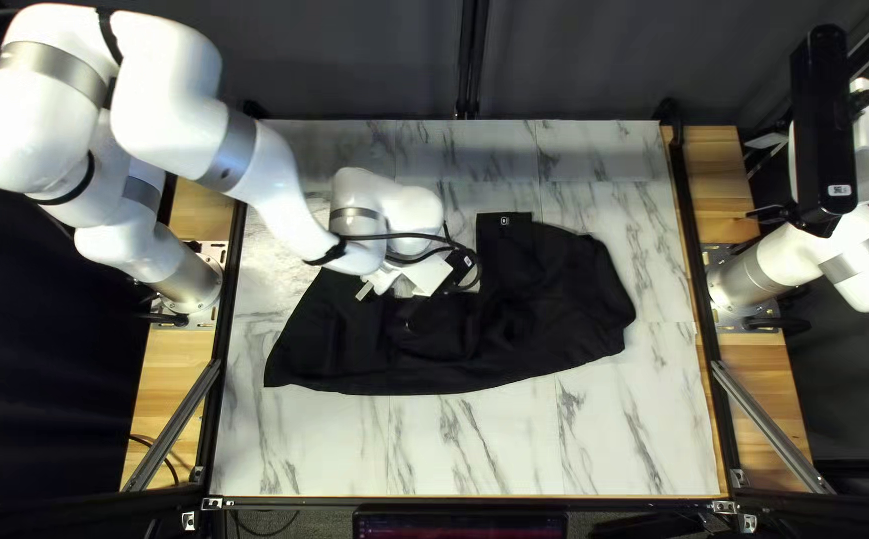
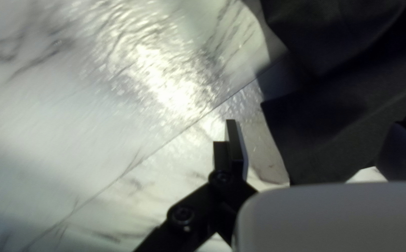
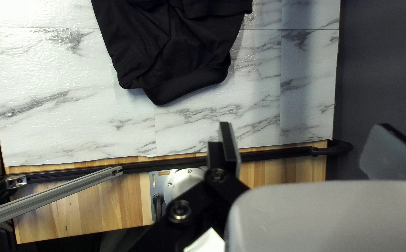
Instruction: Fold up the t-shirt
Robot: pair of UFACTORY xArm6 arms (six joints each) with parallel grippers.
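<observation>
The top left view looks down at a slant from high above the near edge of the table (image 1: 474, 449), beyond the left gripper (image 1: 416, 284) and right gripper (image 1: 754, 178) toward the dark curtain (image 1: 354, 60). The left wrist view looks down its gripper, close over the t-shirt (image 1: 554, 309); the right looks down from farther off, the t-shirt ahead of its gripper. Each shares part of that cloth with the top left view.

Left arm (image 1: 165, 70) and right arm (image 1: 784, 255) both sporting rounded white shells, grey metallic bands (image 1: 231, 150) ringing them. Black cable (image 1: 394, 237) running along left one. Black finger links (image 3: 198, 193) showing round screws (image 3: 180, 210). Oblong black housing (image 1: 822, 110), right side, carrying small white label (image 1: 839, 190).
</observation>
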